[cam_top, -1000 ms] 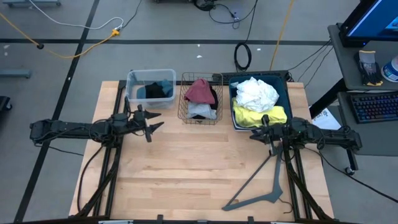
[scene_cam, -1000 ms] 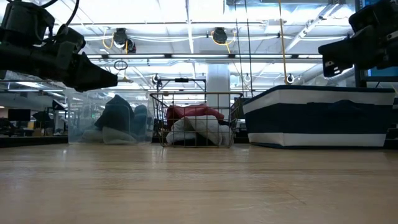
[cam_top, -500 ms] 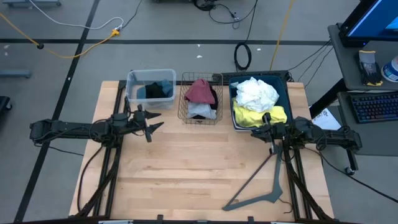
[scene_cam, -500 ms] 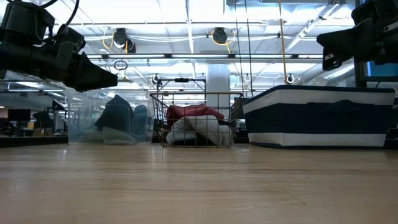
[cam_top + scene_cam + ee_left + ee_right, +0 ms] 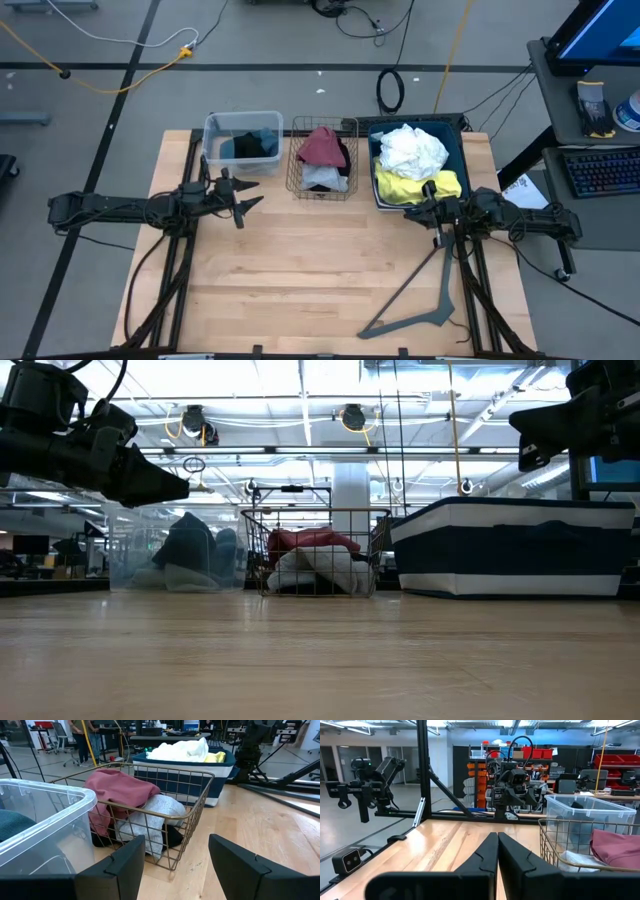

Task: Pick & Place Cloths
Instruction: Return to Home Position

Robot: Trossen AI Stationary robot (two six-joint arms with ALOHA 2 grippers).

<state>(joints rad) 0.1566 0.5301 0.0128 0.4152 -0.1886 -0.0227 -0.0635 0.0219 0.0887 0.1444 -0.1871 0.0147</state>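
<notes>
The cloths lie in three containers along the table's far edge. Dark and blue ones (image 5: 250, 145) are in a clear plastic bin (image 5: 212, 130). A maroon one (image 5: 322, 146) lies on a grey one (image 5: 150, 817) in a wire basket (image 5: 296, 160). White (image 5: 412, 150) and yellow (image 5: 415, 185) ones are in a navy-and-white bin (image 5: 510, 550). My left gripper (image 5: 255, 192) hovers open at the table's left, in front of the clear bin, nothing between its fingers (image 5: 127, 857). My right gripper (image 5: 405, 213) hovers shut near the navy bin's front.
A dark grey clothes hanger (image 5: 425, 290) lies flat on the wood at the near right, its hook toward my right arm. Bare tabletop (image 5: 310, 260) spreads across the middle and near side. A desk with a keyboard (image 5: 600, 170) stands beyond the right edge.
My right gripper has tipped its fingers slightly upward and stayed shut; it has held still for the last half second. My left gripper and the cloths have kept still.
</notes>
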